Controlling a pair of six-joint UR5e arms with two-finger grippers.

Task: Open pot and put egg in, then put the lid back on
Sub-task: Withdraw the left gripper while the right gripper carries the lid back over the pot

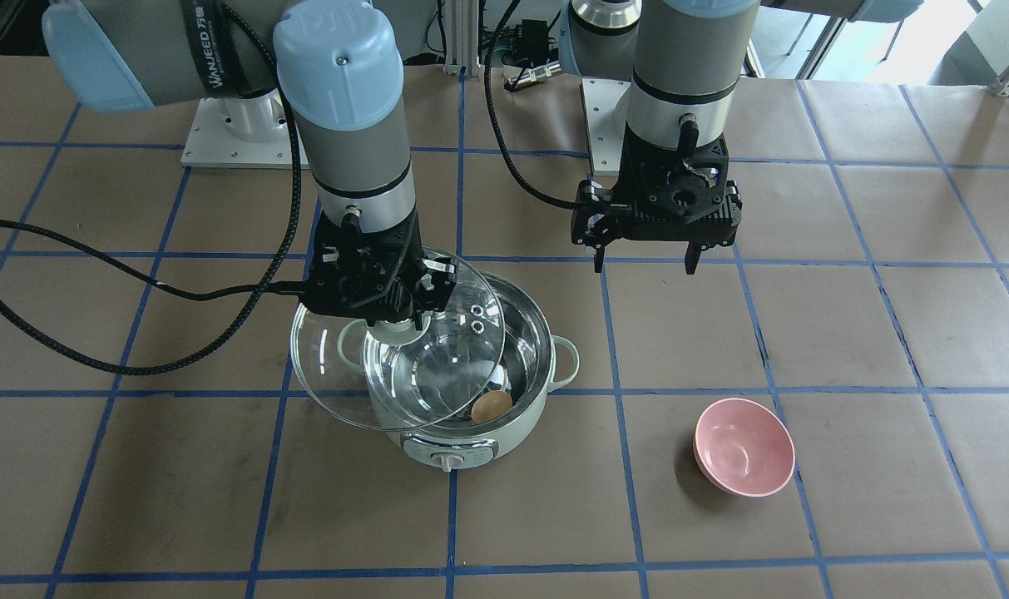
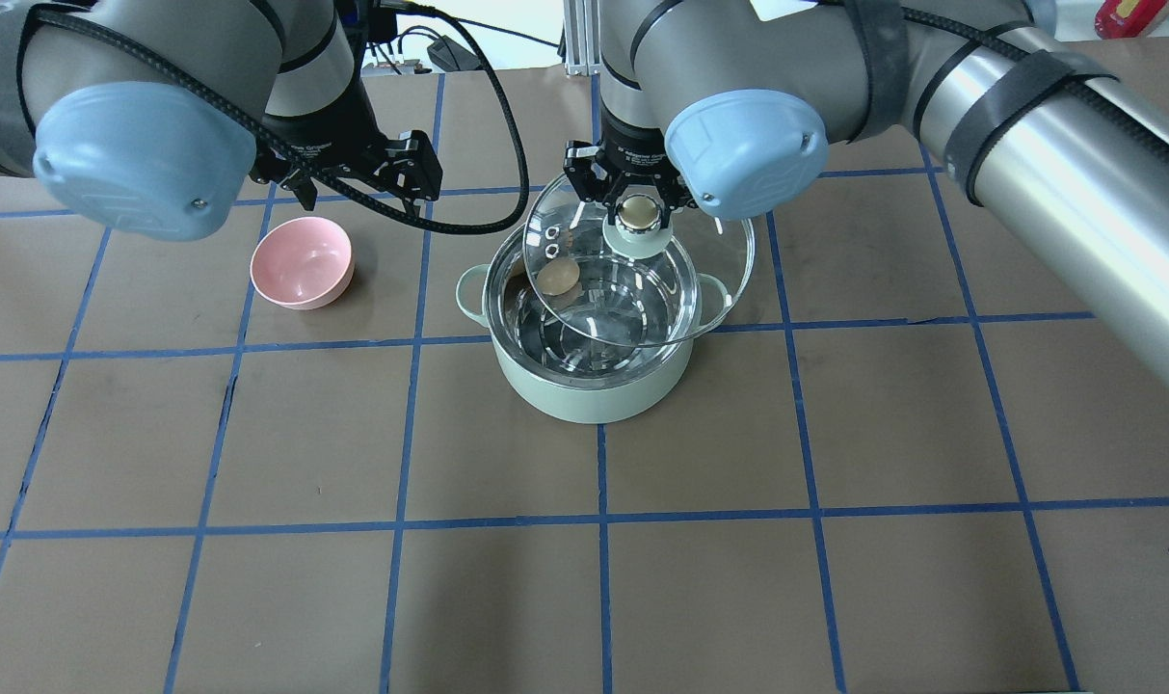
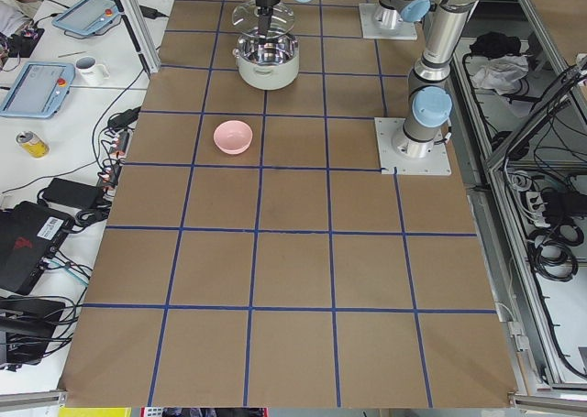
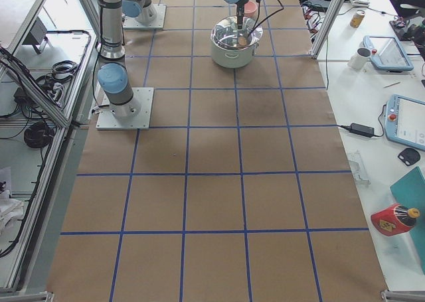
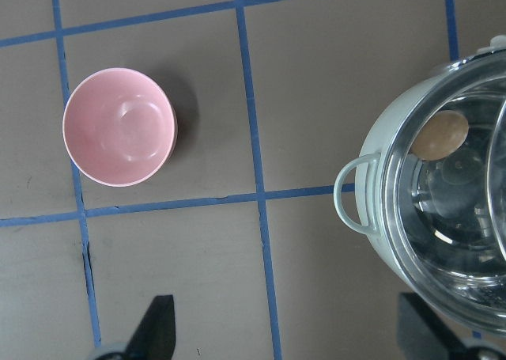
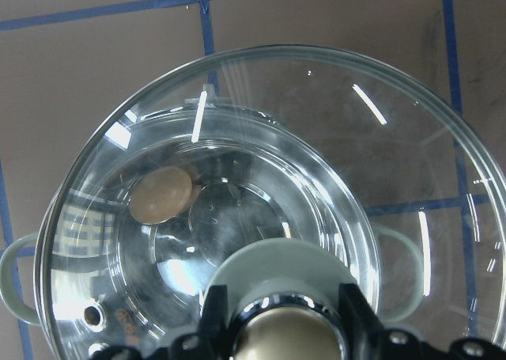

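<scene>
The pale mint-green pot (image 1: 462, 437) stands open on the table, also in the overhead view (image 2: 594, 390). The tan egg (image 1: 492, 407) lies inside on the steel bottom near the wall; it also shows in the overhead (image 2: 557, 279), left wrist (image 5: 441, 134) and right wrist (image 6: 161, 195) views. My right gripper (image 2: 639, 214) is shut on the knob of the glass lid (image 2: 709, 265). It holds the lid (image 1: 346, 391) tilted just above the pot, partly over it and shifted off to one side. My left gripper (image 1: 644, 264) is open and empty, above the table between pot and bowl.
A pink bowl (image 1: 744, 447) sits empty on the table beside the pot, also in the overhead (image 2: 302, 262) and left wrist (image 5: 118, 126) views. Brown paper with blue tape grid lines covers the table (image 2: 584, 578). Black cables hang from both wrists.
</scene>
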